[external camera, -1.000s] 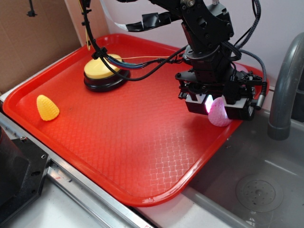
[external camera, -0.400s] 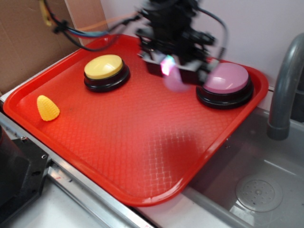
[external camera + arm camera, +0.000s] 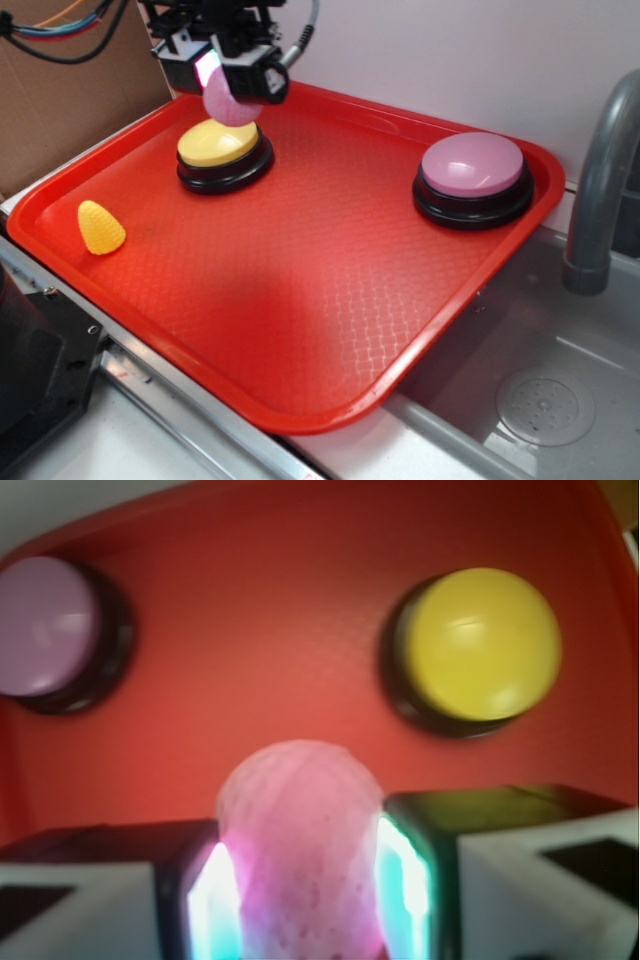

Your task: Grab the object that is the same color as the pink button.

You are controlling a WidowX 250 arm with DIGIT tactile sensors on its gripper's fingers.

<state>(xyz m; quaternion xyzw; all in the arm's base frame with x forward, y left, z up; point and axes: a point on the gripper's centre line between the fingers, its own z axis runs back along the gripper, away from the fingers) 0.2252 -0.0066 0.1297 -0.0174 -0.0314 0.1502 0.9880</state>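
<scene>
Above tray's open middle: gripper [image 3: 222, 75] clamped on pink ball [image 3: 229, 100]
Ball from claw: between the pads, hanging below, over bare red tray

Directly below the gripper [image 3: 228, 78], which carries the pink ball [image 3: 230, 100], lies bare tray; the yellow button [image 3: 222, 146] stands farther back. Toward the pink button [image 3: 473, 170] a wide bare stretch of red tray [image 3: 300, 290] lies open. The yellow cone [image 3: 100, 227] sits well apart near the tray's front-left rim.
</scene>
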